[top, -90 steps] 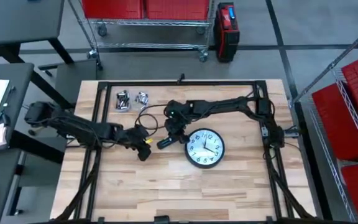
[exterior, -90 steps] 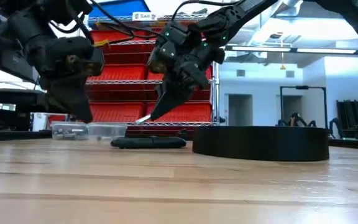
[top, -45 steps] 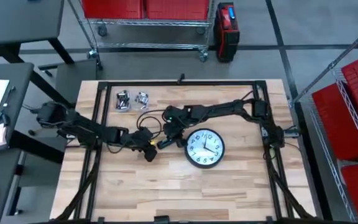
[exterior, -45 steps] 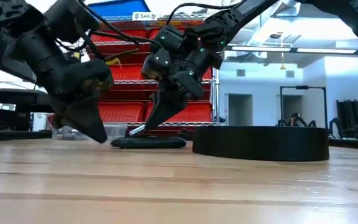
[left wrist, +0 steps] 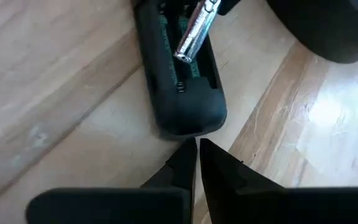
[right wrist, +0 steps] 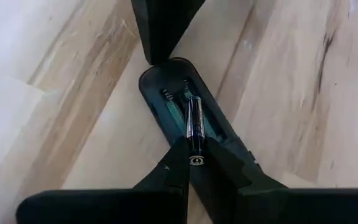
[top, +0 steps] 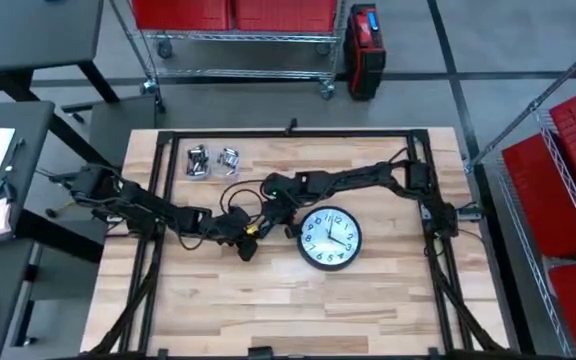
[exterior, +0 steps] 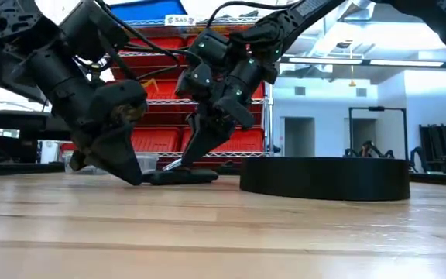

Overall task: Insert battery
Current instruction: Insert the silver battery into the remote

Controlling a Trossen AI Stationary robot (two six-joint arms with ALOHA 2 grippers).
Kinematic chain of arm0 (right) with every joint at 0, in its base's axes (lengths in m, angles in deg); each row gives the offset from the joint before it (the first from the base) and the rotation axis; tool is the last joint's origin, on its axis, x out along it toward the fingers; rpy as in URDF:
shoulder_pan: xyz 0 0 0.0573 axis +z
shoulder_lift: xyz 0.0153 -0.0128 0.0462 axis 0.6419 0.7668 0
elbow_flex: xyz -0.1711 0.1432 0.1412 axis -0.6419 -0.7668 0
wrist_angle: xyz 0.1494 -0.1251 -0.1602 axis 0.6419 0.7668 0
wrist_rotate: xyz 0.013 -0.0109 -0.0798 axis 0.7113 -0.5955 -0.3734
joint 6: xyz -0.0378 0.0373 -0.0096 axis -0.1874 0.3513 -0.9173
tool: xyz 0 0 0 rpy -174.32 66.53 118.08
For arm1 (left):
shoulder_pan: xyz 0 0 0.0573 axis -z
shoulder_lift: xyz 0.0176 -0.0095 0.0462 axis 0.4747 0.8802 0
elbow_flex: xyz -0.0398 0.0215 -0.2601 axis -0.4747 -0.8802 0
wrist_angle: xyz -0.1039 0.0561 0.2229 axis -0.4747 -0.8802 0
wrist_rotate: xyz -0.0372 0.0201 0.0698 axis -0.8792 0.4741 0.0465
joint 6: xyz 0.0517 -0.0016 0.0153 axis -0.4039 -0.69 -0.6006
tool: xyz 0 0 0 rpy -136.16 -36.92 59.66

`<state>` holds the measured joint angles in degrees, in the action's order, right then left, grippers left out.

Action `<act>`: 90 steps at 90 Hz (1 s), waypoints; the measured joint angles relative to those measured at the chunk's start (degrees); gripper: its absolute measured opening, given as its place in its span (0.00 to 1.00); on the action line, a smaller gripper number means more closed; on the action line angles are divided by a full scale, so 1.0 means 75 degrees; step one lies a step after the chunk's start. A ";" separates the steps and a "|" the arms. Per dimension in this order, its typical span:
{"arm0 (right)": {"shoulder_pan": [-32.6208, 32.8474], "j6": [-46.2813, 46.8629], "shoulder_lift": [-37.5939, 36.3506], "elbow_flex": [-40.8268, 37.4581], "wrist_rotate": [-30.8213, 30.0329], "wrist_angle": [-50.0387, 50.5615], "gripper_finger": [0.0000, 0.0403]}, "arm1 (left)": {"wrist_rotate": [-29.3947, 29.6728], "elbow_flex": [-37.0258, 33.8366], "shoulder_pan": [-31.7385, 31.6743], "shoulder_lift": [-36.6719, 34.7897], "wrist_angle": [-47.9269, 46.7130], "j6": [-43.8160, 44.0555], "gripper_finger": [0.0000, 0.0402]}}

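So here we've got the right gripper (right wrist: 191, 163) pinched tight on the battery (right wrist: 194, 127), fingers closed around its near end. The battery is a slim silver cell, and it sits tilted over the open compartment of the black remote (left wrist: 180, 93), its free end dipping toward the green-lined slot and its long axis at an angle to the remote's length. The remote lies flat on the wooden table (top: 268, 300), just beside the wall clock (top: 329, 238).

The left gripper (left wrist: 198, 163) has its fingers pressed together with nothing between them, tips right at the rounded end of the remote; whether they touch it, we can't tell. Two small clear containers (top: 213, 160) sit close together, near the table's far edge.
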<state>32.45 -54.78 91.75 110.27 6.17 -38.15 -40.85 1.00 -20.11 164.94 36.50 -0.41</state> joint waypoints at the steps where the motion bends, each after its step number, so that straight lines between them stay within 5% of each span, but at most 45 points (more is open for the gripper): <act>1: 0.0000 -0.0004 0.0000 0.0000 -0.0002 0.0001 0.05 | 0.0000 -0.0002 -0.0002 -0.0011 -0.0016 -0.0010 0.01; 26: -0.0196 0.0063 -0.0100 -0.0004 -0.0009 0.0072 0.05 | 0.0006 -0.0024 -0.0224 -0.0843 -0.1380 0.0121 0.01; 53: -0.0852 -0.0157 -0.1535 -0.0003 -0.0327 0.0401 0.05 | -0.0635 0.0109 0.0022 -0.1516 -0.0125 -0.0364 0.01; 80: -0.1890 -0.0218 -0.2867 0.0000 -0.0417 0.0485 0.05 | -0.0361 0.1285 0.0128 0.0385 -0.0234 -0.0109 0.01; 90: -0.2027 -0.0218 -0.2964 0.0000 -0.0400 0.0671 0.05 | -0.0356 0.2023 0.0122 0.1057 -0.1306 -0.0036 0.01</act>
<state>17.24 -56.41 69.52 110.27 3.17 -33.12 -43.52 16.17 -19.19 172.88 26.70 -0.68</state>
